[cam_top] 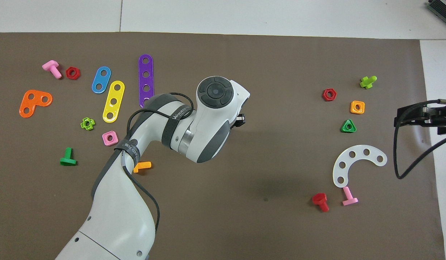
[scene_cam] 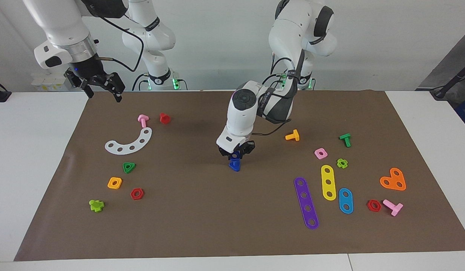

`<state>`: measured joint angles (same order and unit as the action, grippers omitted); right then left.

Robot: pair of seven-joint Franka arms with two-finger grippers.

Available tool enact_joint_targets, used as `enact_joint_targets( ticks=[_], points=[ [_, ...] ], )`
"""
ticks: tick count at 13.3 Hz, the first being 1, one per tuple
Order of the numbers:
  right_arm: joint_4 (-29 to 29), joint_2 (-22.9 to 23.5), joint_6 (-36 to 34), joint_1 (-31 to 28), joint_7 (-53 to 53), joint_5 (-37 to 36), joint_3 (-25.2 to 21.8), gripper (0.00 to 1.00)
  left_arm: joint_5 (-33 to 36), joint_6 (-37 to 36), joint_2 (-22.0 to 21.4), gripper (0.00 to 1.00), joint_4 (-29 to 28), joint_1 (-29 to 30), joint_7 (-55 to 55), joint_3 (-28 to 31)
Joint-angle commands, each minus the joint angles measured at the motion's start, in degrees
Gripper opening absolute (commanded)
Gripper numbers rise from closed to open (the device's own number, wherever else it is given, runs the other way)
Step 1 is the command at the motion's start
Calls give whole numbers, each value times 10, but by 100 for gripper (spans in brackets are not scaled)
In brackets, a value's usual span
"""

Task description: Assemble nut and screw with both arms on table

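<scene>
My left gripper [scene_cam: 236, 155] is low over the middle of the brown mat [scene_cam: 202, 218], shut on the dark-blue screw [scene_cam: 234, 165]. The screw's triangular head points down, at or just above the mat. I cannot make out a separate dark-blue nut; it may be hidden in the fingers. In the overhead view the left arm's wrist covers the screw and only a black bit of the left gripper [cam_top: 240, 120] shows. My right gripper [scene_cam: 102, 88] hangs open and empty, raised over the mat's edge at the right arm's end, also seen in the overhead view [cam_top: 423, 115].
At the right arm's end lie a white curved strip [scene_cam: 129, 142], pink screw [scene_cam: 143, 120], red screw [scene_cam: 164, 118], green triangular nut [scene_cam: 129, 167], orange square nut [scene_cam: 114, 183]. At the left arm's end lie an orange screw [scene_cam: 292, 135], pink nut [scene_cam: 321, 153], purple strip [scene_cam: 306, 202].
</scene>
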<state>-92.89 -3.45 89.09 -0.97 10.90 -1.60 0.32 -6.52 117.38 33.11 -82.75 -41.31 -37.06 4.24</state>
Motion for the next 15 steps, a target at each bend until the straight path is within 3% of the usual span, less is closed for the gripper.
enact_joint_targets(
  ticks=[1,15],
  points=[
    [-16,-16,-1,-10,-15,8,5,100,-7,-4,25,25,38,-4,-7,10],
    [-16,-16,0,-10,-15,8,5,100,25,6,28,22,22,-4,-8,9]
  ],
)
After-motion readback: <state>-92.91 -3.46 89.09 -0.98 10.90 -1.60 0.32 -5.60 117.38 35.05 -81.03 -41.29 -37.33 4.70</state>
